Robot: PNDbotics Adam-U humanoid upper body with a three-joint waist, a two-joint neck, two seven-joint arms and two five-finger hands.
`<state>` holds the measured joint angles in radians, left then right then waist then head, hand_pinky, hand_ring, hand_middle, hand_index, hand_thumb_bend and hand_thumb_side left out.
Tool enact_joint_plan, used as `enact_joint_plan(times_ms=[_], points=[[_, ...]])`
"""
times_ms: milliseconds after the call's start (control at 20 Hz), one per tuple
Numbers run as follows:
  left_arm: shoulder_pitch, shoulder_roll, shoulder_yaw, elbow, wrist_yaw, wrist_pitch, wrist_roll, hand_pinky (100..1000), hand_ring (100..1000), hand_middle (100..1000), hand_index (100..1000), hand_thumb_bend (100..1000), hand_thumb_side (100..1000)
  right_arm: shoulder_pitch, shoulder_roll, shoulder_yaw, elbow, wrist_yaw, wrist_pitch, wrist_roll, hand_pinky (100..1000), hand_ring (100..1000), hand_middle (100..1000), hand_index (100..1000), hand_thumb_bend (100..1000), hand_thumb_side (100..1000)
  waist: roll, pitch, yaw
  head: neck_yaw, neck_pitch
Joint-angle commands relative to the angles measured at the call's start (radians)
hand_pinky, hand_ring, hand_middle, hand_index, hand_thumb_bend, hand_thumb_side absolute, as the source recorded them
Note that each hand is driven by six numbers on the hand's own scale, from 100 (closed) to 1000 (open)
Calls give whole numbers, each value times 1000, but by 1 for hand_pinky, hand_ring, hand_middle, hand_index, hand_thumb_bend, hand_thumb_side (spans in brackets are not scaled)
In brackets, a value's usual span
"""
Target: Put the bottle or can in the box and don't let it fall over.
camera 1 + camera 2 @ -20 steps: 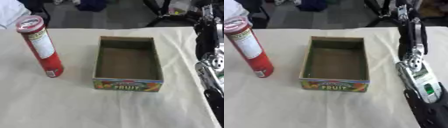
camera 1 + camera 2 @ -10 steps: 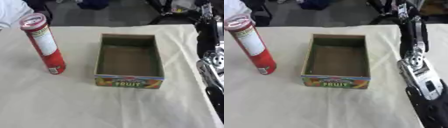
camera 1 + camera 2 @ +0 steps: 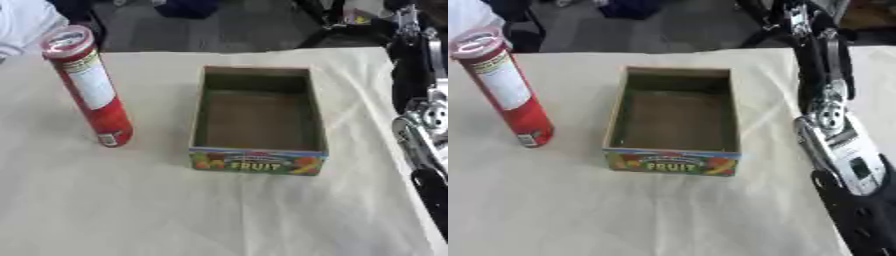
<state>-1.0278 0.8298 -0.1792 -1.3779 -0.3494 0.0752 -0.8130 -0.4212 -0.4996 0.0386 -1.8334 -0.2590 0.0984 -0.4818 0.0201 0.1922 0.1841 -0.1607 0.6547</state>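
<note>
tall red can (image 3: 87,87) with a white label stands upright on the cream tablecloth (image 3: 131,210), off to the left of the open cardboard box (image 3: 256,122), near it but not touching. long axis vertical, lid on top, base just about level with the box's front half. box is empty, long side running away from the robot, "fruit" print on the near wall.

right arm (image 3: 833,135) shows along the right edge, forearm and silver joint well apart from the can, with the whole box between them. the right hand itself is at the upper right, beyond the silver joint, but cannot tell whether its fingers are open or curled; it holds nothing that shows. left hand not in view at all.

judgement: nothing grasped yet, task not started. can lies on the robot's left, so the left arm would be the nearer one once it comes in; right arm would need to cross over the box. can is tall and narrow, likely to tip if nudged high or set down tilted.

surface is a cloth, slightly wrinkled. plenty of bare cloth around can and box. dark floor and clutter past the far edge, white fabric at upper left corner.
</note>
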Motion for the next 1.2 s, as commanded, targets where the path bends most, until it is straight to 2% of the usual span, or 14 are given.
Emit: enact_joint_plan(times_ms=[50, 400, 600, 800, 900, 1050, 1200], points=[[-49, -9, -1, 37, -36, -10, -54, 844, 923, 889, 934, 388, 752, -15, -31, 1, -8, 3, 0, 8, 845, 825, 859, 820, 362, 770, -2, -31, -1, 3, -8], [-132, -90, -40, 114, -91, -40, -93, 848, 931, 890, 935, 433, 756, -23, -26, 10, -8, 1, 4, 17, 844, 822, 855, 820, 368, 765, -6, -43, -5, 14, -16], [-155, -123, -61, 154, -111, -59, -94, 848, 932, 894, 938, 430, 760, -28, -23, 15, -8, 0, 6, 24, 844, 819, 853, 819, 363, 768, -5, -45, -6, 19, -17], [-170, -148, -66, 180, -111, -60, -94, 858, 935, 895, 954, 499, 725, -30, -19, 18, -6, -1, 7, 26, 844, 817, 851, 819, 361, 757, -2, -46, -5, 22, -19], [-178, -160, -71, 192, -137, -56, -89, 866, 945, 901, 953, 546, 677, -32, -16, 21, -5, -2, 7, 29, 844, 816, 850, 818, 363, 770, -1, -46, -7, 26, -19], [-186, -182, -74, 219, -179, -58, -83, 884, 960, 911, 954, 568, 659, -37, -11, 26, -4, -3, 8, 34, 844, 815, 848, 818, 363, 771, 0, -45, -11, 32, -20], [-185, -195, -74, 254, -181, -68, -92, 907, 966, 922, 960, 595, 695, -41, -8, 30, -4, -4, 9, 38, 843, 810, 845, 817, 361, 773, 1, -43, -13, 34, -19]])
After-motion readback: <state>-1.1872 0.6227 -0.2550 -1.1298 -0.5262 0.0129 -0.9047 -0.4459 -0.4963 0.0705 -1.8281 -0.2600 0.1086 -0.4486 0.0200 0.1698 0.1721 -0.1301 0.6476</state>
